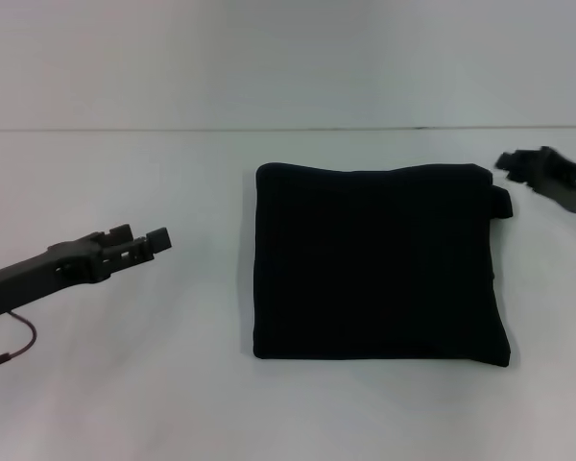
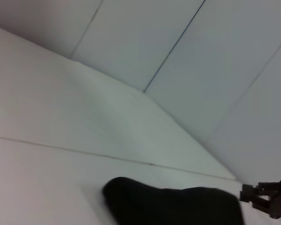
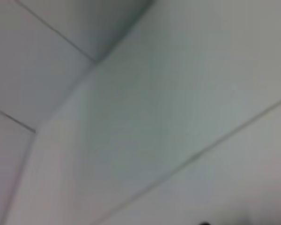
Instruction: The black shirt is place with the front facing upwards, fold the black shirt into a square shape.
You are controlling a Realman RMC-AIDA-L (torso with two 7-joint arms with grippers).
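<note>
The black shirt (image 1: 379,264) lies folded into a neat, nearly square block in the middle of the white table, with no lettering showing. A small flap of cloth sticks out at its far right corner. My left gripper (image 1: 144,240) hovers to the left of the shirt, clear of it, open and holding nothing. My right gripper (image 1: 518,165) hangs just beyond the shirt's far right corner, not touching the cloth. The left wrist view shows the shirt's edge (image 2: 173,206) and the right gripper (image 2: 267,198) past it. The right wrist view shows only table and wall.
The white table (image 1: 125,384) stretches around the shirt on all sides. A pale wall (image 1: 288,58) rises behind its far edge. A thin cable (image 1: 14,346) loops under my left arm near the left border.
</note>
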